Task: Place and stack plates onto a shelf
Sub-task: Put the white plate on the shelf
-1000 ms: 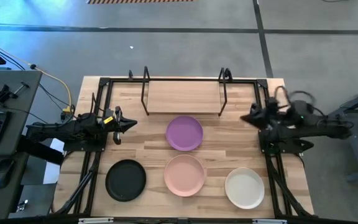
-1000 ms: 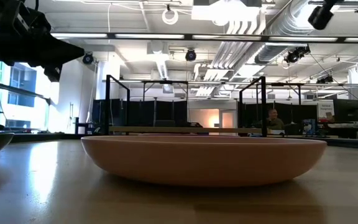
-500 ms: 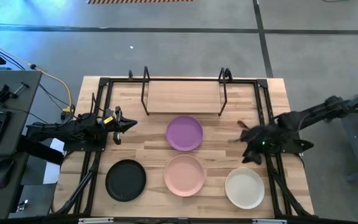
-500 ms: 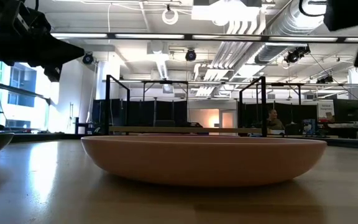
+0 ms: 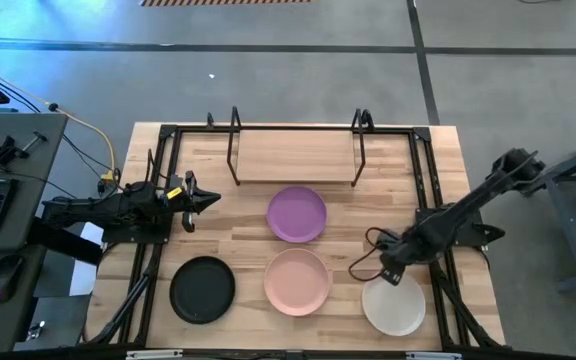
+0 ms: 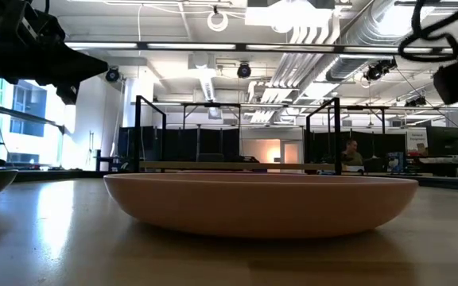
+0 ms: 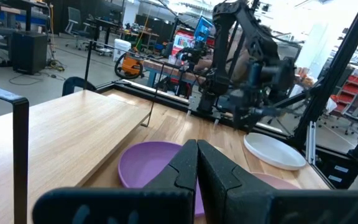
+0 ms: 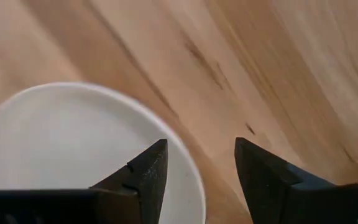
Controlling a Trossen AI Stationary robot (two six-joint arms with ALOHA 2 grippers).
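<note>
White plate: my right gripper hangs spread over its rim; I'd straddle that edge squarely, left gripper closed.

Table light butcher-block wood, visible grain, satin finish. Shelf same pale wood board with thin black metal wire uprights. White plate beside right gripper fingers smooth, matt. Pink plate smooth, faint sheen. Gripper fingers dark matt plastic.
</note>
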